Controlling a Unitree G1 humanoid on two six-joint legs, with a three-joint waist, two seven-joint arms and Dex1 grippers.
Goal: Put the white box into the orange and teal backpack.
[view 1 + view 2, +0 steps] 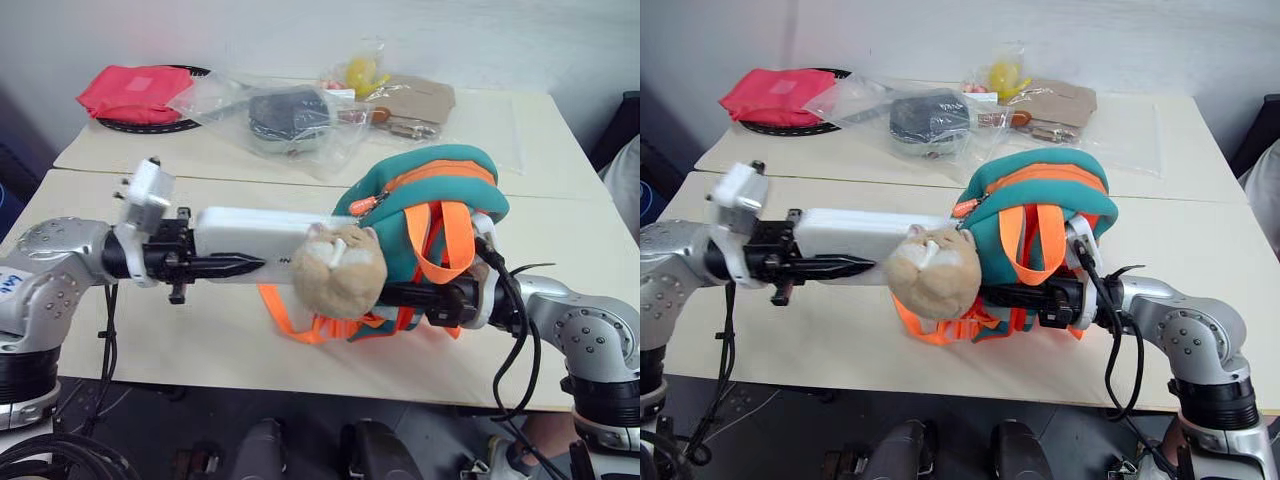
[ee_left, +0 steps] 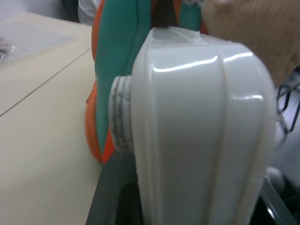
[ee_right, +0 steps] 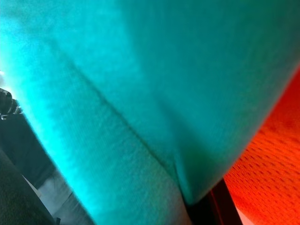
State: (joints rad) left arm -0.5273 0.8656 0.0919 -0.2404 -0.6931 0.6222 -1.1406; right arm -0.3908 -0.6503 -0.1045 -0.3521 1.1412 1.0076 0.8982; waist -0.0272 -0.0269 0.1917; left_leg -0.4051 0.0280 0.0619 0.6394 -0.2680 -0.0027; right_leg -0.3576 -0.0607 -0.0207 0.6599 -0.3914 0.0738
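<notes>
The left claw (image 1: 235, 266) is clamped on the white box (image 1: 262, 240), whose far end meets the backpack (image 1: 430, 200); the right claw (image 1: 1015, 297) is clamped on the backpack.

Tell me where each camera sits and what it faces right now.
Left and right eye views: on the head, looking forward and down over both arms; left gripper holds the white box, right gripper grips the backpack.
Left wrist view: along its fingers, facing the box end and backpack.
Right wrist view: pressed against teal and orange fabric.
Shared: box and backpack.
</notes>
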